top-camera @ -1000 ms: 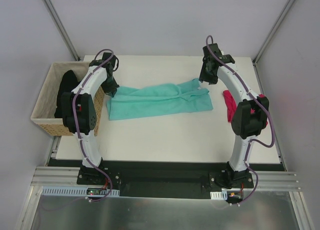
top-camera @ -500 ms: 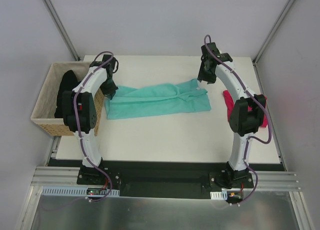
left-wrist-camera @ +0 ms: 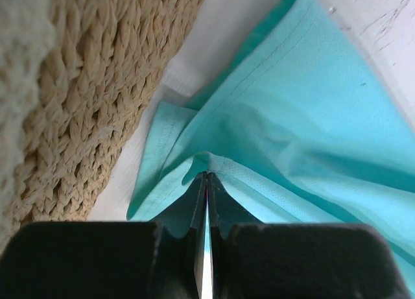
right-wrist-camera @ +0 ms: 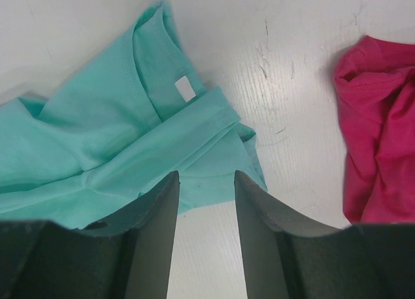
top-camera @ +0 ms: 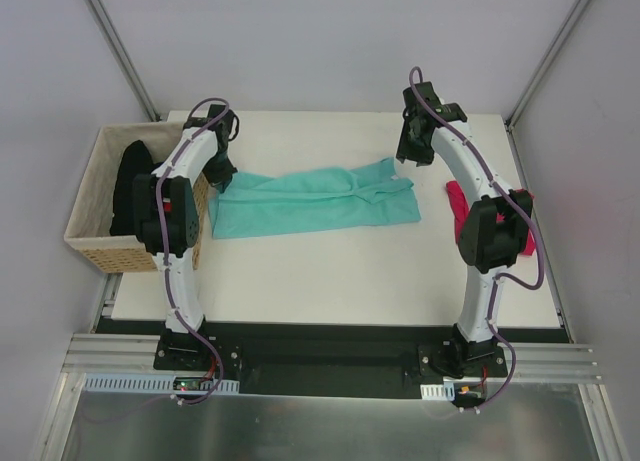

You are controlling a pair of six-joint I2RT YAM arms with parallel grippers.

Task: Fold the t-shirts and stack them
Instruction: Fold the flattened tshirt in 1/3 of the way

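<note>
From above, the teal t-shirt (top-camera: 315, 203) lies stretched across the table (top-camera: 330, 281). The left gripper (top-camera: 222, 176) is at the end nearest the basket (top-camera: 105, 253), the right gripper (top-camera: 412, 153) over its far right corner, and a magenta t-shirt (top-camera: 456, 199) lies beside the right arm. Left wrist: jaws pressed together, pinching a teal fold near the wicker. Right wrist: jaws spread, empty, above the teal edge, with the magenta cloth apart to the right

A spread t-shirt (top-camera: 315, 203) lies between a basket (top-camera: 95, 251), left, and a crumpled t-shirt (top-camera: 457, 203), right.
</note>
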